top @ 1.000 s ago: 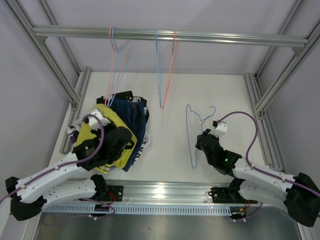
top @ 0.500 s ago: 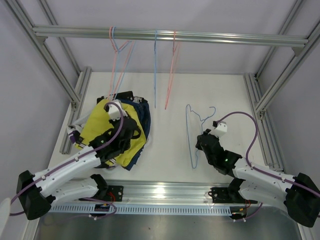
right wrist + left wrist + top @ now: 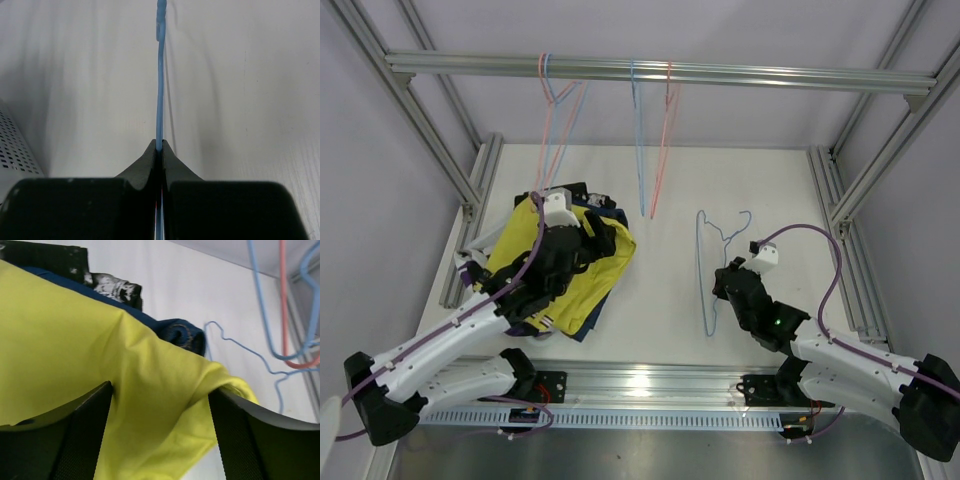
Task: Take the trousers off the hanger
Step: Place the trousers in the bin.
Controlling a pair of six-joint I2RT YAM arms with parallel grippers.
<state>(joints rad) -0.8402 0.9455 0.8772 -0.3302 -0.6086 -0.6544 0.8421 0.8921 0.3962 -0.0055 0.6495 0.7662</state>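
Note:
A pile of trousers lies at the left of the table with the yellow pair (image 3: 582,288) on top. Navy cloth (image 3: 176,331) and a black white-speckled pair (image 3: 111,286) show under it. My left gripper (image 3: 603,236) hovers over the pile's far right side. Its jaws stand open, and the yellow trousers (image 3: 75,345) lie loose beneath and between the fingers (image 3: 85,430). The blue wire hanger (image 3: 701,245), bare of cloth, is at the right of the table. My right gripper (image 3: 719,286) is shut on its wire (image 3: 159,80), which runs straight out from the closed tips (image 3: 160,148).
A metal rail (image 3: 770,75) crosses the back of the frame. Bare pink and blue hangers hang from it at the left (image 3: 552,130) and the middle (image 3: 655,150). Frame posts and side rails (image 3: 850,250) border the table.
My left gripper has opened and let go of the yellow trousers, moving farther back and to the right over the pile. The yellow cloth now spreads farther right. The right arm has barely moved.

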